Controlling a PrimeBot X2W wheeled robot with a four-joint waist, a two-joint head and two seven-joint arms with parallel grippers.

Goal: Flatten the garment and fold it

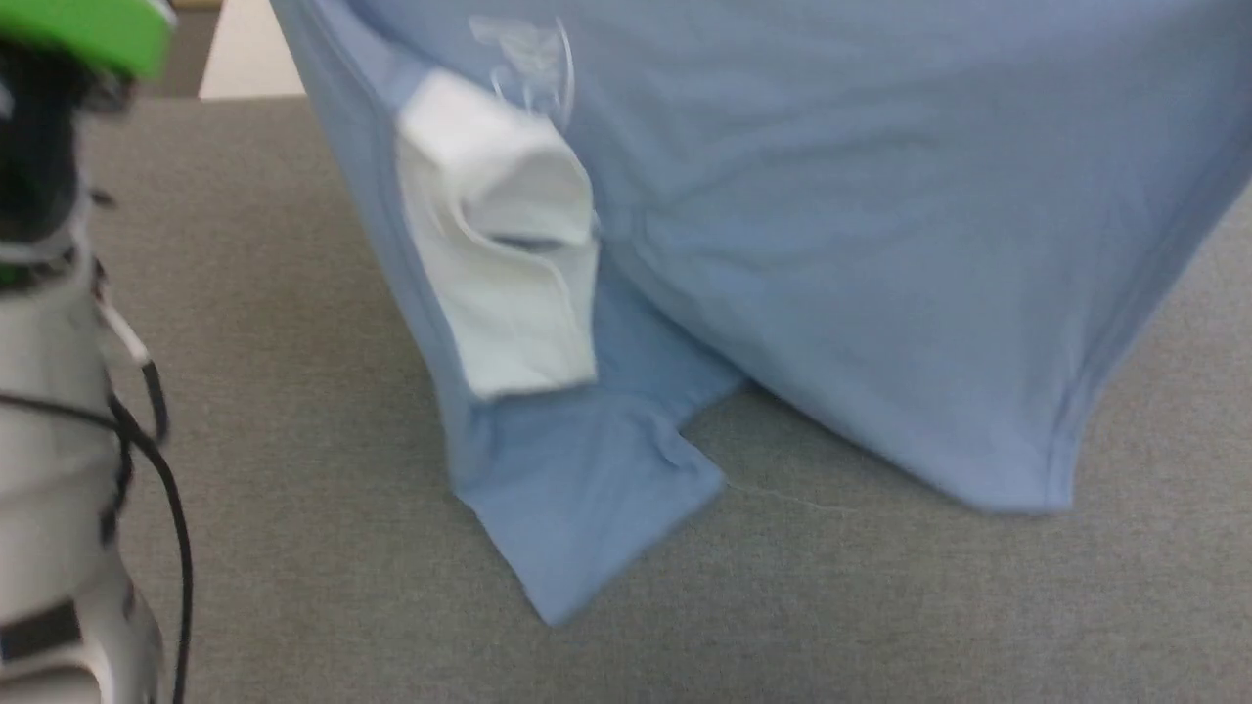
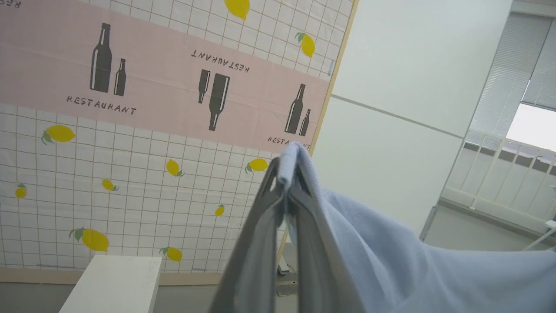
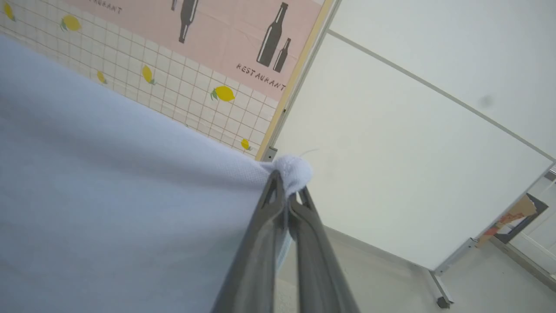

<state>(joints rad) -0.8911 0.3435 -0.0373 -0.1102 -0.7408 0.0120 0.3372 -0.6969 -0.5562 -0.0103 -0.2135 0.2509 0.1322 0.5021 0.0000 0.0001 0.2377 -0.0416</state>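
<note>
Left gripper point(image 2: 286, 187): I see its dark fingers point(image 2: 260, 243) clamped tight on a bunched edge of the garment point(image 1: 831, 244), soft light-blue jersey.
Right gripper point(image 3: 287, 195): likewise pinched closed on a balled corner of the cloth.
Head view adds: garment hangs spread, white section point(image 1: 499, 244) and pale logo point(image 1: 528, 59) facing me, lowest flap point(image 1: 587, 499) resting on the grey felt table point(image 1: 293, 489).
Wrist views add: lemon-print screen point(image 2: 130, 174) beyond.

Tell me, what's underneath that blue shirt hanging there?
Under the garment you see a grey surface, and the lower sleeve seems to drape onto it. Anything behind the hanging cloth is hidden.
</note>
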